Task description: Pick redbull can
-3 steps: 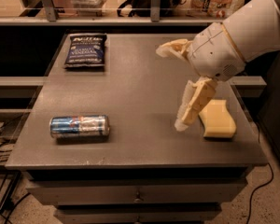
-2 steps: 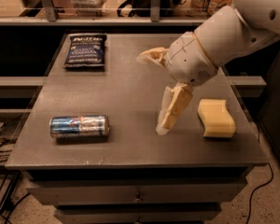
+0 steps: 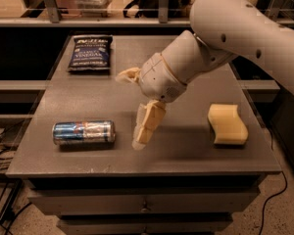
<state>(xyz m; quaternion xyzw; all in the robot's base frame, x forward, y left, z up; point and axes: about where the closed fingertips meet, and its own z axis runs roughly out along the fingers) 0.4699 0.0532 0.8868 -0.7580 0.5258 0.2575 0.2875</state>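
Note:
The redbull can point(image 3: 83, 132), blue and silver with red marks, lies on its side near the front left of the grey table point(image 3: 186, 155). My gripper point(image 3: 130, 109) hangs over the table just right of the can, a short gap away. It is open and empty: one cream finger point(image 3: 147, 124) points down toward the tabletop, the other point(image 3: 128, 75) sticks out to the left, higher up. The white arm reaches in from the upper right.
A dark blue chip bag point(image 3: 90, 53) lies flat at the back left. A yellow sponge point(image 3: 227, 124) lies at the front right. A shelf rail point(image 3: 137, 21) runs behind the table. Drawers sit below the front edge.
The arm and gripper have moved left across the table, from beside the sponge to just right of the can. The can, sponge and bag have not moved.

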